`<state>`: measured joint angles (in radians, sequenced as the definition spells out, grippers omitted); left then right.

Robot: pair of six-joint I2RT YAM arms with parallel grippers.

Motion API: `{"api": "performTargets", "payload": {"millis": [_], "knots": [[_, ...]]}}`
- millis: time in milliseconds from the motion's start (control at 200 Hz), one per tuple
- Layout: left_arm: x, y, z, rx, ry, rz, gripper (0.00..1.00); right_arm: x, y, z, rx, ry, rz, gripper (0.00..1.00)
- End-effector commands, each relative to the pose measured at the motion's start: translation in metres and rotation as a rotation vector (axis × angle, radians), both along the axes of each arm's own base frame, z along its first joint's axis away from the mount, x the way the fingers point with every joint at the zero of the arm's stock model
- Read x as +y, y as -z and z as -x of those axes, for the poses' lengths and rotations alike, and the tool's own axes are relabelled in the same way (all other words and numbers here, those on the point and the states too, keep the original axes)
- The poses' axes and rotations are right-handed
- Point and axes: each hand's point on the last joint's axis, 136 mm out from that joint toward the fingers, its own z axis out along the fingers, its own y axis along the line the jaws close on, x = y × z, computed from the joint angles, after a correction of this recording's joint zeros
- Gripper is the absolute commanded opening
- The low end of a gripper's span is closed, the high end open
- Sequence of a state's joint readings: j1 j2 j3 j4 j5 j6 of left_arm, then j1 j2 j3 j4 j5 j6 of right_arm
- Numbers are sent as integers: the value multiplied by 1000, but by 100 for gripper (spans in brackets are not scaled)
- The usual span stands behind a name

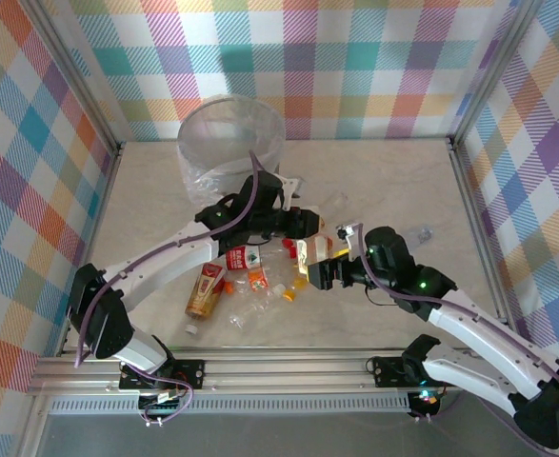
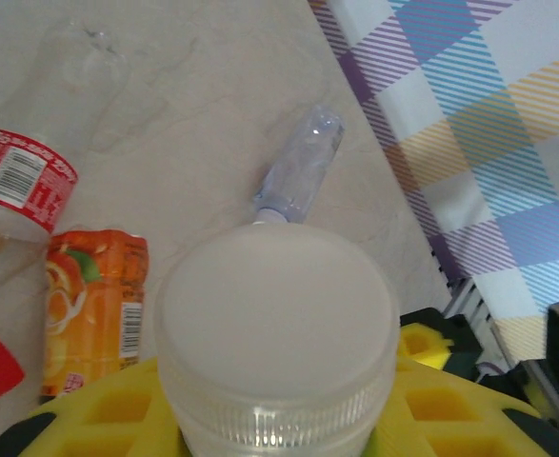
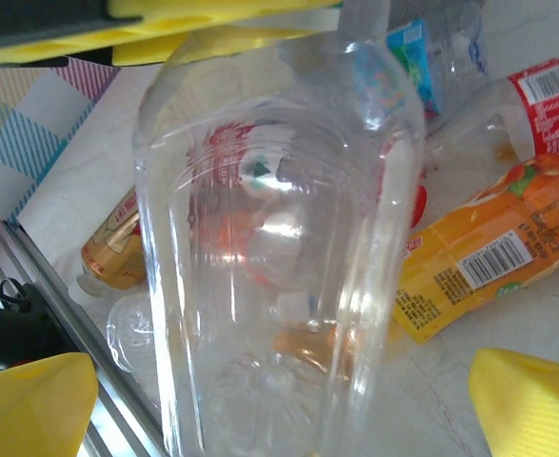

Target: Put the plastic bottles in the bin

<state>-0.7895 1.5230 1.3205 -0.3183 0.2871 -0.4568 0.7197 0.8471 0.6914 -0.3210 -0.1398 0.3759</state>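
The clear bottle (image 3: 279, 238) is gripped at its white cap (image 2: 274, 314) end by the left gripper (image 2: 277, 424), whose yellow pads are closed on either side of it. The right gripper (image 3: 281, 400) is spread wide. One pad stands on each side of the bottle's body with a gap between, so nothing is held by it.

The step in hand is judged to be the carry to the bin (image 1: 203, 143), which stands beyond the left gripper and off to its left, apart from it.

For this to be done well, the right gripper should first be drawn straight back from the body, so that the bottle is not knocked in its narrow grip. The bottle should then be lifted clear of the other bottles (image 1: 246, 281) lying on the table (image 2: 212, 95) beneath and just beside both grippers. It should be swung slowly, since a long body held only at one end can be expected to pivot. The rim should be passed fully, and the bottle brought well over the bin's opening, before the pads are parted.
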Motion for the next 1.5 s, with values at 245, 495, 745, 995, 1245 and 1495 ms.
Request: {"api": "performTargets", "payload": {"millis": [245, 495, 745, 995, 1245, 1495], "knots": [[22, -67, -7, -222, 48, -145, 35, -16, -31, -5, -176, 62, -37, 100], [29, -116, -25, -378, 51, -223, 36, -22, -67, -6, -296, 56, -37, 100], [40, -161, -53, -546, 0, -309, 36, -27, -121, -5, -461, 74, -120, 100], [55, -186, -86, -660, -88, -422, 36, -41, -175, 2, -646, 100, -175, 100], [72, -211, -118, -768, -190, -493, 36, -50, -189, 9, -716, 101, -151, 100], [100, -225, -154, -834, -314, -543, 37, -50, -177, 7, -681, 103, -127, 100]]}}
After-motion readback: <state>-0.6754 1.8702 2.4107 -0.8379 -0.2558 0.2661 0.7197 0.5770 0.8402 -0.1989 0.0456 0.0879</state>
